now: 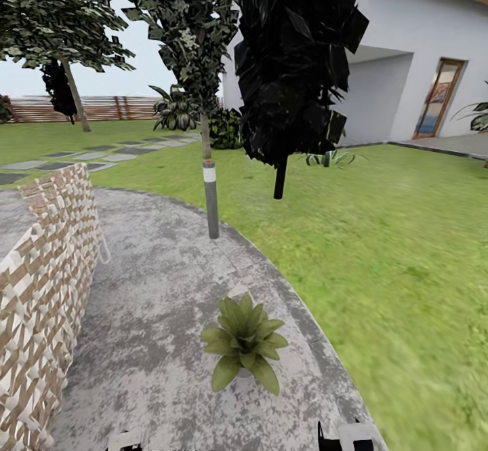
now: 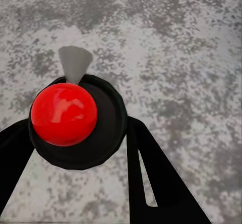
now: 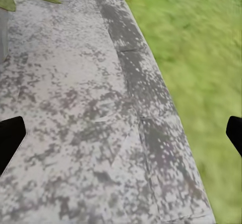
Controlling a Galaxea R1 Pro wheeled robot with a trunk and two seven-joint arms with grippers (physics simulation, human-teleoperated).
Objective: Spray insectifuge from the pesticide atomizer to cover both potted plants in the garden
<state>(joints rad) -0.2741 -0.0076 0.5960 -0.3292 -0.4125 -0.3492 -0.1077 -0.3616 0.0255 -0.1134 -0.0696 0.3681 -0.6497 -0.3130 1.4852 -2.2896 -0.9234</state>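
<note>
Atomizer (image 2: 75,120) in left tool (image 2: 75,148)

A potted plant (image 1: 245,342) sits on the patio (image 1: 156,281) at lower centre of my head view; the wicker seat (image 1: 47,281) stands along the left edge; a post (image 1: 211,198) rises behind the plant at the patio's rim; lawn (image 1: 379,247) spreads right; the fence (image 1: 102,107) runs across the upper left.
</note>
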